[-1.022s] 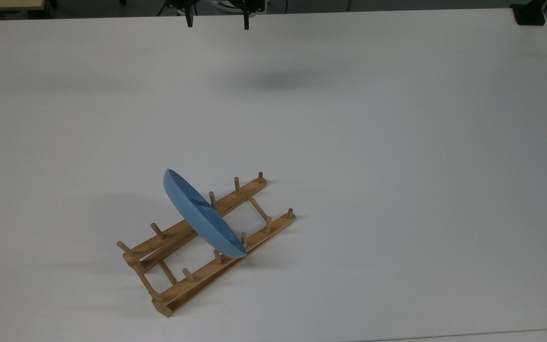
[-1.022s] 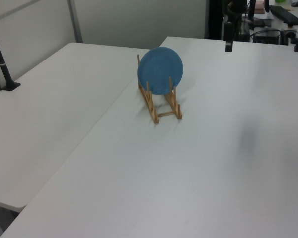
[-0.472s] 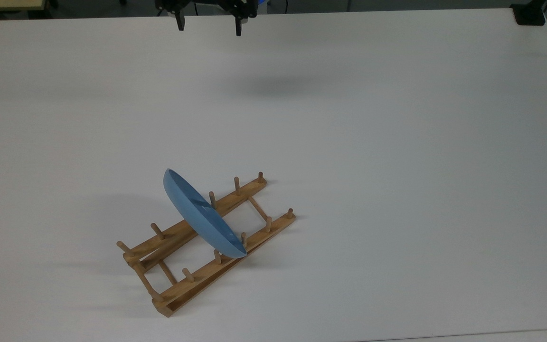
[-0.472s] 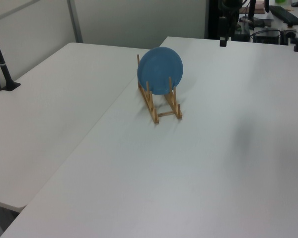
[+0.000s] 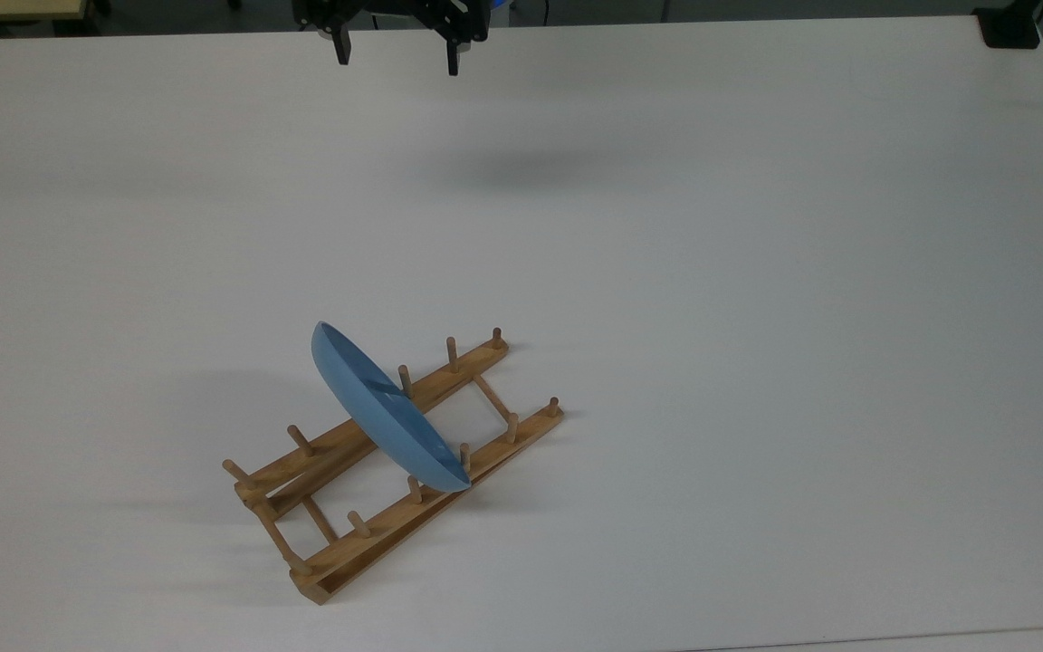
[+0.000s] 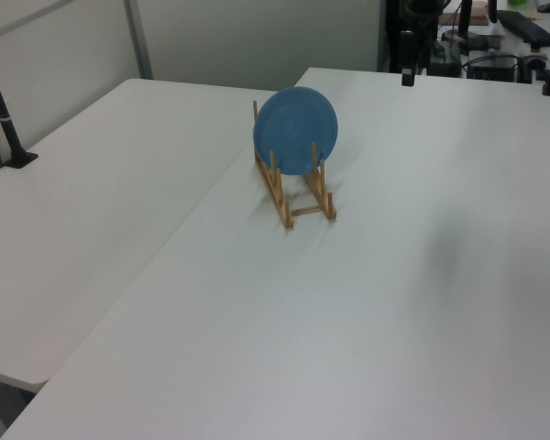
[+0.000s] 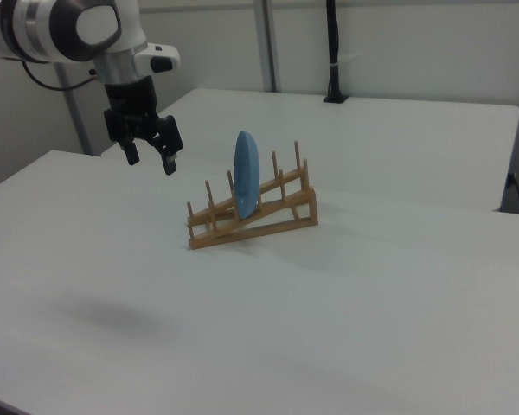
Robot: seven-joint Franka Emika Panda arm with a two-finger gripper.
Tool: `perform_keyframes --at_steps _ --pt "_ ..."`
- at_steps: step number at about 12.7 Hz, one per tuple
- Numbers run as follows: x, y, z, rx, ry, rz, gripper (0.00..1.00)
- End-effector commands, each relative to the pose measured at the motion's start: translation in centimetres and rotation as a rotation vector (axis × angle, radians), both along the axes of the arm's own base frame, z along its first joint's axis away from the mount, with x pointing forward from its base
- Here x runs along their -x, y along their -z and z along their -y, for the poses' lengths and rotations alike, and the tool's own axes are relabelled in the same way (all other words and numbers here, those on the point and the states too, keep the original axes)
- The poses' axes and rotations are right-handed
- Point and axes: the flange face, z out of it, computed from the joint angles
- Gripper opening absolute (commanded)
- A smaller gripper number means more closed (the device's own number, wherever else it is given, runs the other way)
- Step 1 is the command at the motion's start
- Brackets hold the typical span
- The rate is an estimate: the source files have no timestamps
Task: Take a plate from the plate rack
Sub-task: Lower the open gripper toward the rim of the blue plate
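A light-blue plate (image 5: 383, 412) (image 6: 296, 131) (image 7: 246, 175) stands on edge between the pegs of a light-brown wooden plate rack (image 5: 368, 534) (image 6: 302, 210) (image 7: 268, 220) on the white table. My gripper (image 5: 395, 56) (image 7: 150, 158) hangs open and empty above the table. In the top view it is at the top edge, far above the rack. In the right view it is up and to the left of the plate. One dark finger (image 6: 407, 73) shows in the left view, up and right of the plate.
The white table (image 5: 757, 317) spreads wide to the top view's right of the rack. A second white table (image 6: 92, 183) adjoins in the left view. A black post (image 7: 333, 52) stands at the back of the right view, another (image 6: 5, 119) at the left view's left.
The gripper has shifted toward the top view's left and slightly down, coming a little nearer the rack. Plate and rack have not moved.
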Motion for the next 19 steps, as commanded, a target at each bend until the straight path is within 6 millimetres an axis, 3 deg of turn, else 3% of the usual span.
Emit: perform_keyframes --at_steps 1,7,11,12,16,19 --pt "-1.5 -0.2 -0.2 -0.017 0.017 0.079 1.00" --pt "-7.3 3.8 -0.3 0.115 -0.047 0.269 1.00" --pt "-10.9 4.2 0.9 0.193 -0.073 0.386 0.99" --pt "-11.8 4.7 2.0 0.214 -0.072 0.420 0.91" --pt "-13.6 6.7 1.8 0.240 -0.110 0.496 0.50" --pt "-14.2 7.5 2.0 0.248 -0.121 0.513 0.40"
